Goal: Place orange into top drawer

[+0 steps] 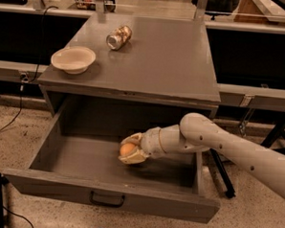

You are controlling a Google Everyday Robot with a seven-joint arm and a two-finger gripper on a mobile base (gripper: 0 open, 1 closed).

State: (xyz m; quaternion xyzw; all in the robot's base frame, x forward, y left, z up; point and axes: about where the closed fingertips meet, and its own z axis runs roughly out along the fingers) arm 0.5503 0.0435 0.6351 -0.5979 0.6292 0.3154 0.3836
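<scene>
Coming in from three o'clock, the cream two-finger gripper (130, 152) is pinching the small smooth round orange fruit (127, 149) across its middle inside the open grey box drawer (77, 163), looking light, firm, probably slippery

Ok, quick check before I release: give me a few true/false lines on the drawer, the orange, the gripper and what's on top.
1. The top drawer is pulled open. True.
2. The bowl sits on the cabinet top, near its left edge. True.
3. The orange lies loose on the cabinet top. False: the gripper is shut on it, inside the open drawer.
4. The can stands upright. False: it lies on its side on the cabinet top.
</scene>
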